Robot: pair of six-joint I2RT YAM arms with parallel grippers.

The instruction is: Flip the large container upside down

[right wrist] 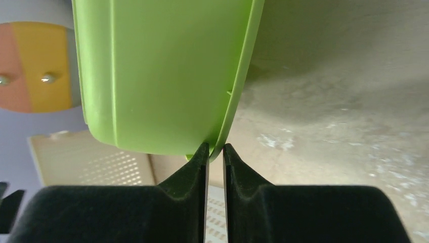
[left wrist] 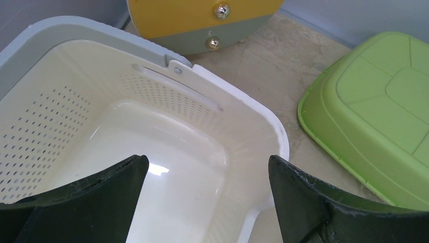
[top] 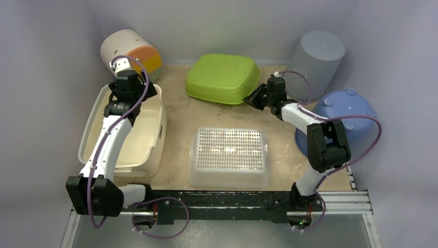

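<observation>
**Item 1, task object.** Lime-green rectangular plastic tub [top: 222, 77], upper centre of the top view, on the beige stone-patterned tabletop [top: 178, 116]. It is base up and rim down. Its right-hand rim corner meets the right gripper [right wrist: 215, 149]. In the right wrist view the tub fills the upper left, and its thin rim runs down into the gap between the two black fingers.

**Item 2, right gripper.** Clenched on the green tub's rim. The fingers are almost together, with the rim edge pinched at their tips. In the top view it sits right of centre, directly against the tub's right side.

**Item 3, left gripper** [left wrist: 207, 162]. Released, with its jaws spread wide. It hangs over the far end of a cream perforated plastic basket [top: 95, 129] at the left of the top view and touches nothing. The green tub lies well apart from it, at the right edge of the left wrist view.

**Item 4, other stock.**
- White drum with an orange-and-yellow face [top: 129, 49], lying on its side in the upper left corner.
- Clear perforated plastic tray [top: 230, 155], lower centre.
- Grey cylindrical bucket [top: 316, 57], base up, upper right.
- Blue round tub [top: 346, 106], tilted, at the right edge.
</observation>
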